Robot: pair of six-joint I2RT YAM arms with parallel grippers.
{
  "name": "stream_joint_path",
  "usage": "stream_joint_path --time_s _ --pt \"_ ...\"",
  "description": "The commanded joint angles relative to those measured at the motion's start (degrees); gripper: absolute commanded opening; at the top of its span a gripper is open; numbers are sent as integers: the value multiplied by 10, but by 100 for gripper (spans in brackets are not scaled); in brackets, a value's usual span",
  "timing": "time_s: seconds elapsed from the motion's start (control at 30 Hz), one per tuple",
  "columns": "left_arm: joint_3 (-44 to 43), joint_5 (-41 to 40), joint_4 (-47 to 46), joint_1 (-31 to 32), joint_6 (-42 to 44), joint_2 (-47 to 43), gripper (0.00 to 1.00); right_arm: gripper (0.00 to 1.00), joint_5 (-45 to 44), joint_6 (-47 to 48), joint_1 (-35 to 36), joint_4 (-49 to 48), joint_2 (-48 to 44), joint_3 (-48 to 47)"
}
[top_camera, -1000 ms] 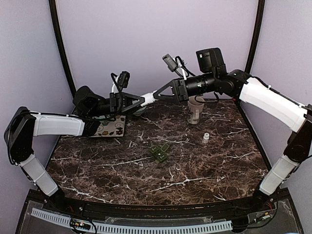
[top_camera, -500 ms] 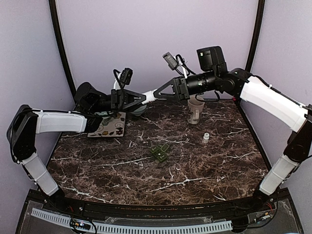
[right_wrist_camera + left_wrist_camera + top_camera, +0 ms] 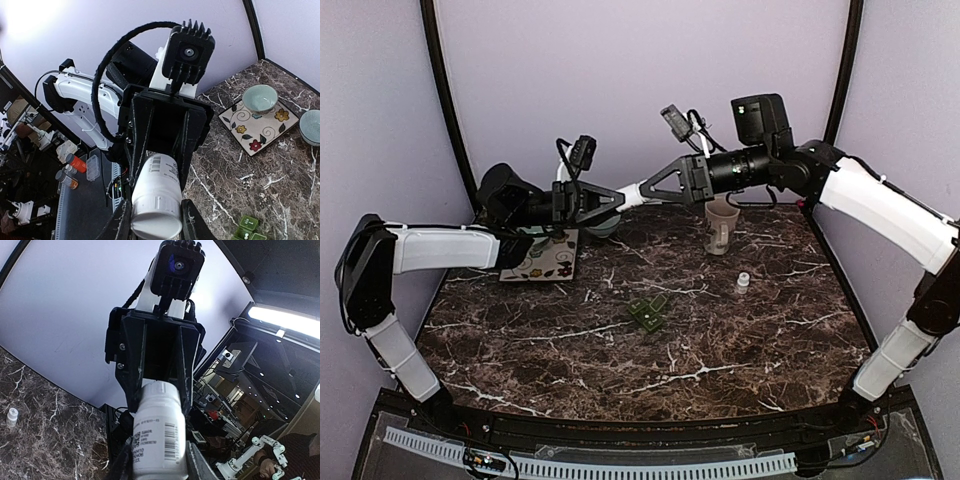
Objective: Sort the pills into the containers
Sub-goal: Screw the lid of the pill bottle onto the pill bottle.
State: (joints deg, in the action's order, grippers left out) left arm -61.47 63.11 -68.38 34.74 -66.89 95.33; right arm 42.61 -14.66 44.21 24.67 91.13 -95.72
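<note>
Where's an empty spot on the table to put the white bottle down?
Bare: the near half of the dark marble table, in front of the small dark green pill box. Crowded: the back edge, with the flowered square tile, teal bowl and cream mug.

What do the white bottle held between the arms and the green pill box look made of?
White bottle: likely plastic, smooth and slightly glossy, with a printed barcode label stuck on.
Green pill box: likely moulded plastic, by its squared compartments; finish too small to tell.
</note>
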Motion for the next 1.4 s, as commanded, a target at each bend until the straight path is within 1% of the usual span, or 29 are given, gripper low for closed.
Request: stream_joint_path --time_s 0.0,0.13,0.3,0.47,0.57,0.67,0.87,1.07,1.2,1.37 --pt "-40 -45 92 53 120 -35 0 0 7 -84 32 -70 25 21" --pt "-63 -76 207 66 231 -53 0 0 1 -132 31 -63 39 13" --pt "-81 -140 319 78 362 -79 0 0 -7 -187 30 -45 53 10" --pt "-84 -220 384 93 464 -102 0 0 -6 -237 28 -64 55 27" --pt "-93 -274 430 115 546 -115 0 0 8 -267 28 -84 56 35" --pt "-96 -318 454 131 605 -120 0 0 18 -285 28 -93 58 40" --pt "-93 -418 472 168 699 -132 0 0 28 -308 28 -95 58 52" --pt "-75 -555 445 211 792 -142 0 0 31 -322 27 -101 57 57" --pt "-57 -663 410 249 874 -142 0 0 27 -328 27 -96 59 54" --pt "-42 -789 333 299 987 -120 0 0 23 -334 26 -94 66 52"
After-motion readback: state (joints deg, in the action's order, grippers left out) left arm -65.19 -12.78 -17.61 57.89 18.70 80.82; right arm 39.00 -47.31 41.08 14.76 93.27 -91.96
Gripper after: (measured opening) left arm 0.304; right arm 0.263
